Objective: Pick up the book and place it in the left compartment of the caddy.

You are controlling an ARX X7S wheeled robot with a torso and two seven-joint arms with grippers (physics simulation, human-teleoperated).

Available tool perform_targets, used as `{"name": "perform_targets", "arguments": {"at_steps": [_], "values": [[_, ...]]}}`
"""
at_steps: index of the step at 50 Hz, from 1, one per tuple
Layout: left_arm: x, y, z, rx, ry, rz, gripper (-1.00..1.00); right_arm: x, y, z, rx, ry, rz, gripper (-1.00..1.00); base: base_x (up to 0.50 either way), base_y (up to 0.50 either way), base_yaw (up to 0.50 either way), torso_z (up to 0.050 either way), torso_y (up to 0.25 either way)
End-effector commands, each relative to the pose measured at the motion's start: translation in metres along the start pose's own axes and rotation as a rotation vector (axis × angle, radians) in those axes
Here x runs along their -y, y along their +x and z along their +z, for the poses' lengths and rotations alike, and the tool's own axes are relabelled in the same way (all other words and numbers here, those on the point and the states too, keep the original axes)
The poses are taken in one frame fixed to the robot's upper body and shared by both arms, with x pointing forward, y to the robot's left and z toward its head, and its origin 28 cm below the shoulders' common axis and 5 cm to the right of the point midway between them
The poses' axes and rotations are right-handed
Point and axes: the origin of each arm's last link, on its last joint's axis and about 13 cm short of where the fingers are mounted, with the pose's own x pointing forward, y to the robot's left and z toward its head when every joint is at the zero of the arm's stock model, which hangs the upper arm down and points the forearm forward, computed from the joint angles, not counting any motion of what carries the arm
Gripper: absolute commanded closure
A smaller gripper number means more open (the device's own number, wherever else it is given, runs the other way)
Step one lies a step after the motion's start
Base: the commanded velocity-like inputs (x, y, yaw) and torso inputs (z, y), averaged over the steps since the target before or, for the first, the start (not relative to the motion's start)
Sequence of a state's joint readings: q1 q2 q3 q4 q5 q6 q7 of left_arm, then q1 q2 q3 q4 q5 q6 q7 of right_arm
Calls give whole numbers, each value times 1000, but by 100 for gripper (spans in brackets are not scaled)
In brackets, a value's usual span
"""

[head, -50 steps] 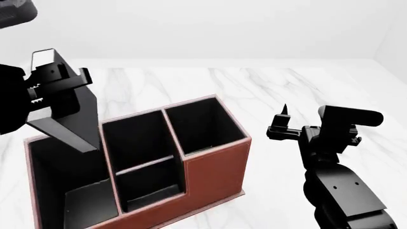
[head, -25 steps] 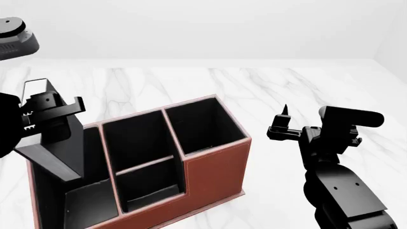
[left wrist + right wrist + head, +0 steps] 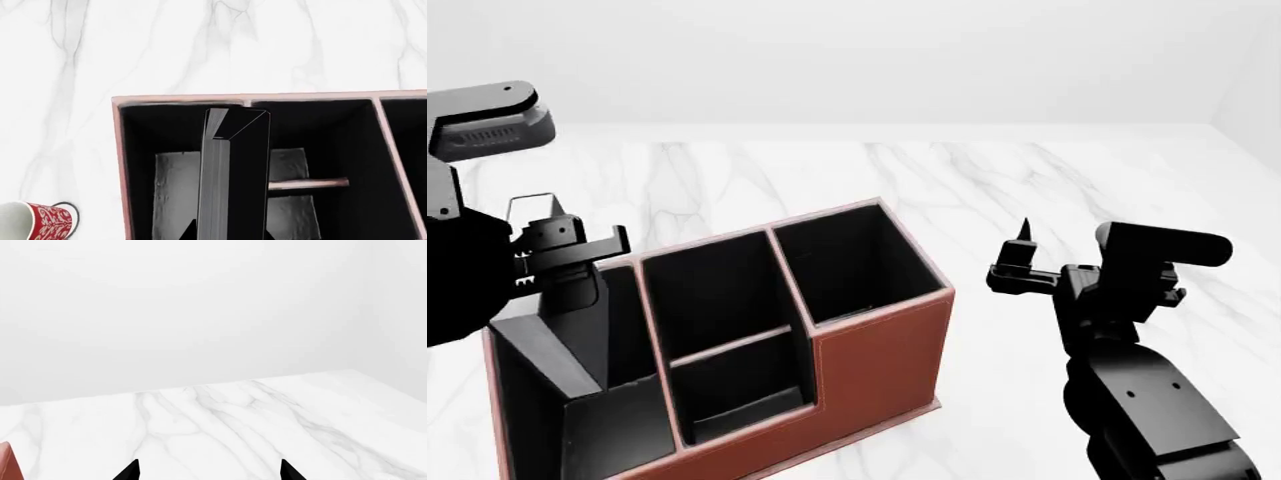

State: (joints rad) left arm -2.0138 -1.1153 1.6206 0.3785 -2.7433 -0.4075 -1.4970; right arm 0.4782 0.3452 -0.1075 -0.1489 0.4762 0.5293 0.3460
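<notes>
My left gripper [image 3: 561,262] is shut on the black book [image 3: 565,338] and holds it on edge, tilted, with its lower end down inside the left compartment [image 3: 614,420] of the reddish-brown caddy [image 3: 874,360]. In the left wrist view the book [image 3: 245,170] shows its pale page edges and stands between the gripper's fingertips [image 3: 230,236], above that compartment's grey floor [image 3: 172,192]; the caddy's rim [image 3: 180,98] runs behind it. My right gripper [image 3: 1021,262] is open and empty, in the air to the right of the caddy; it also shows in the right wrist view [image 3: 209,472].
A red-and-white patterned mug [image 3: 41,222] stands on the white marble table [image 3: 988,180] just outside the caddy's left wall. The caddy's square slot [image 3: 847,265] and two short slots [image 3: 727,340] hold nothing. A corner of the caddy [image 3: 5,465] shows in the right wrist view.
My left gripper has come down with the book, whose lower end has sunk deeper into the left compartment. The right arm has not moved.
</notes>
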Motion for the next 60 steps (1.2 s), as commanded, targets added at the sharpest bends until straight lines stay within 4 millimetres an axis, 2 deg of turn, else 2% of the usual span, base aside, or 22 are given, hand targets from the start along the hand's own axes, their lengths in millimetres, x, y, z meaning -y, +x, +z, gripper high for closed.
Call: {"name": "perform_targets", "arguments": {"at_steps": [1,4,12,21,40,60], "values": [[1,6,4,5,-18,19,100,0,0,-1,-2,1,0,-100,0,0,0,0,0],[0,16,-1,-29,-13,42,100,0,0,-1,-2,1,1,-100,0,0,0,0,0],[1,27,-6,-56,-1,58,100,0,-1,0,1,2,0,-100,0,0,0,1,1],[6,34,-3,-58,10,27,100,1,-1,-2,-1,5,1,-100,0,0,0,0,1],[2,67,-6,-101,-12,43,100,2,-1,0,3,6,-4,-100,0,0,0,1,1],[-3,81,-17,-144,-15,61,100,2,-1,-1,1,8,-2,-100,0,0,0,0,1]]}}
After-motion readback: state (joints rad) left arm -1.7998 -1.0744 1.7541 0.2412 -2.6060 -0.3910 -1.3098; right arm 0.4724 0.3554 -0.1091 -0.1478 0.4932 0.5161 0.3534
